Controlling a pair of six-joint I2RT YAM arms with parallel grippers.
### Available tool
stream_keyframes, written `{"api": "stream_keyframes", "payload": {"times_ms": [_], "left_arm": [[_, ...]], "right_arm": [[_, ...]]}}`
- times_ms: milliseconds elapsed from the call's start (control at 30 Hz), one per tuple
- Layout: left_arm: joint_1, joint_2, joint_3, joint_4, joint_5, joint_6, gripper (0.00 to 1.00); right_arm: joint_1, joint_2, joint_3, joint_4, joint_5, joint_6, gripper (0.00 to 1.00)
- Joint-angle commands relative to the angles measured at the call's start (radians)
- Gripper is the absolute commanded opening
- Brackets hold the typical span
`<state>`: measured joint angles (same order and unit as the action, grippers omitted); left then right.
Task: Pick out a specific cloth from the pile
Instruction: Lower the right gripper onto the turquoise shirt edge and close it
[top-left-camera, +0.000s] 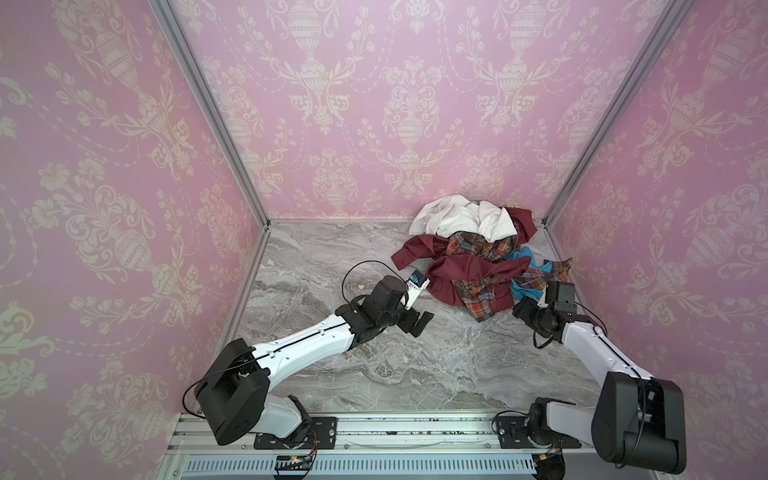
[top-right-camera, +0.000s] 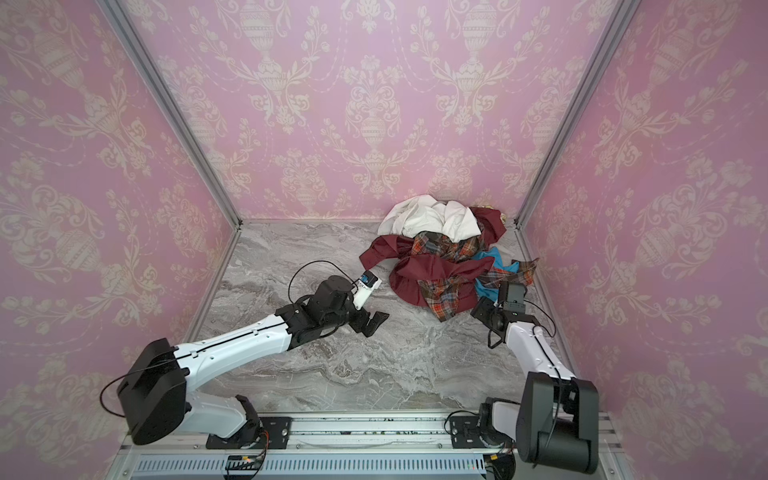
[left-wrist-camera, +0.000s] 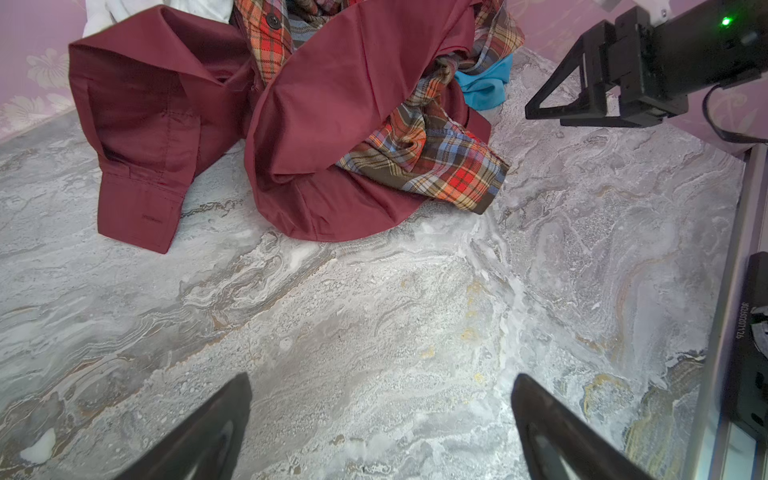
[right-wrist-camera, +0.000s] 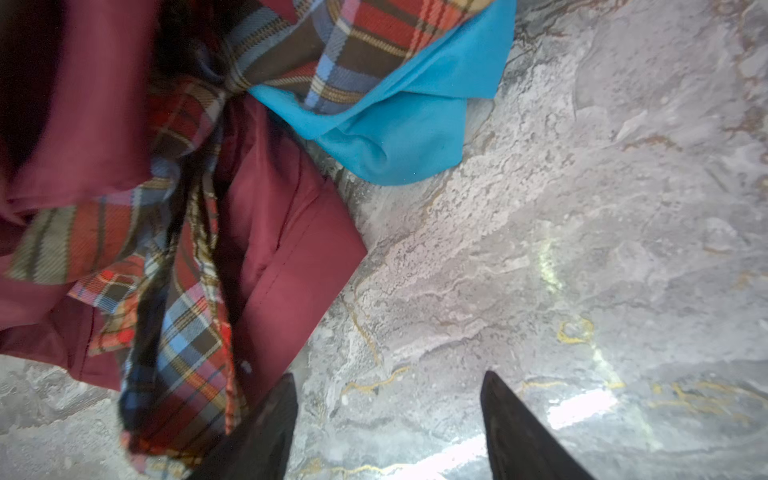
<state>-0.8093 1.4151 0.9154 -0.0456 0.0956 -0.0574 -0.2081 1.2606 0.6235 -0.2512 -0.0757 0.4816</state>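
The pile (top-left-camera: 469, 249) (top-right-camera: 436, 249) lies at the back right of the marble table, heaped with white, maroon and plaid garments. The turquoise cloth (top-left-camera: 523, 291) (top-right-camera: 485, 289) (left-wrist-camera: 484, 85) (right-wrist-camera: 407, 133) pokes out of the pile's near right side, partly under the plaid shirt (right-wrist-camera: 353, 50). My right gripper (top-left-camera: 523, 309) (top-right-camera: 482, 309) (right-wrist-camera: 388, 378) is open just in front of the cloth, with only bare marble between its fingers. My left gripper (top-left-camera: 419, 322) (top-right-camera: 374, 322) (left-wrist-camera: 380, 378) stands wide open over bare table, short of the maroon shirt (left-wrist-camera: 332, 124).
Pink patterned walls close the table on three sides, with aluminium posts (top-left-camera: 598, 137) at the back corners. The pile sits close to the right back corner. A metal rail (top-left-camera: 374, 428) carrying both arm bases runs along the front edge.
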Motion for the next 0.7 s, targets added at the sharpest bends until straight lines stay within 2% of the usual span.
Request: {"api": "stream_keyframes", "payload": {"times_ms": [0,300,500,667], "left_arm": [[-0.007,-0.016,0.007,-0.010,-0.016,0.031,0.99],[-0.008,-0.031,0.008,-0.011,-0.010,0.036,0.99],[-0.007,-0.041,0.009,-0.012,-0.010,0.044,0.99],[-0.007,-0.048,0.008,-0.011,-0.011,0.048,0.99]], "right_arm": [[-0.003,0.054,0.061,0.007,0.050,-0.031,0.70],[-0.010,0.235,0.184,0.077,0.082,-0.057,0.65],[-0.016,0.353,0.268,0.082,0.091,-0.072,0.57],[-0.019,0.432,0.321,0.076,0.103,-0.081,0.54]]}}
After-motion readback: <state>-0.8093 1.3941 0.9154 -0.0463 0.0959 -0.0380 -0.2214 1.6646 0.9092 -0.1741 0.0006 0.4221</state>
